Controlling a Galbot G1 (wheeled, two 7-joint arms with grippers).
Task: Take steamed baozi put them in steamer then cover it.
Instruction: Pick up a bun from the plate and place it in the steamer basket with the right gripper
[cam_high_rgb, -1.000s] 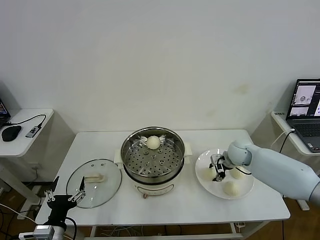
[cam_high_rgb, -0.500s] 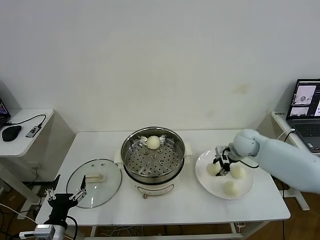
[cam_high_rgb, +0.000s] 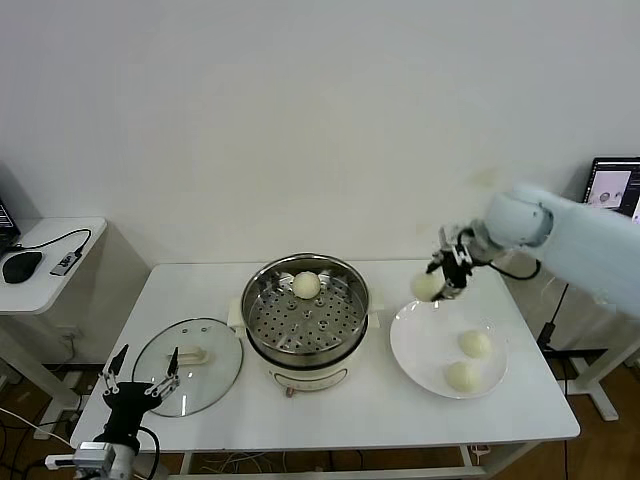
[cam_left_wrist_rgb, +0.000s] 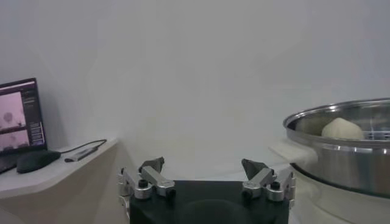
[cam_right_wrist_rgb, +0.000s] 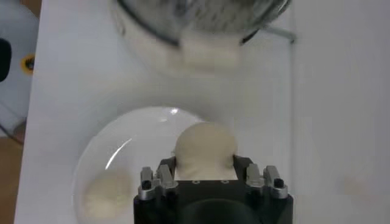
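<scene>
Cream-white baozi (cam_high_rgb: 427, 286) in right hand (cam_high_rgb: 447, 276), above plate (cam_high_rgb: 420, 345)

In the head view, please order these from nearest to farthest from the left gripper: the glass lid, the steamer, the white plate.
Measured from the left gripper, low at the table's front left corner:
1. The glass lid, lying flat right beside it on the table's left part.
2. The steamer, at the table's centre.
3. The white plate, on the table's right part.
</scene>
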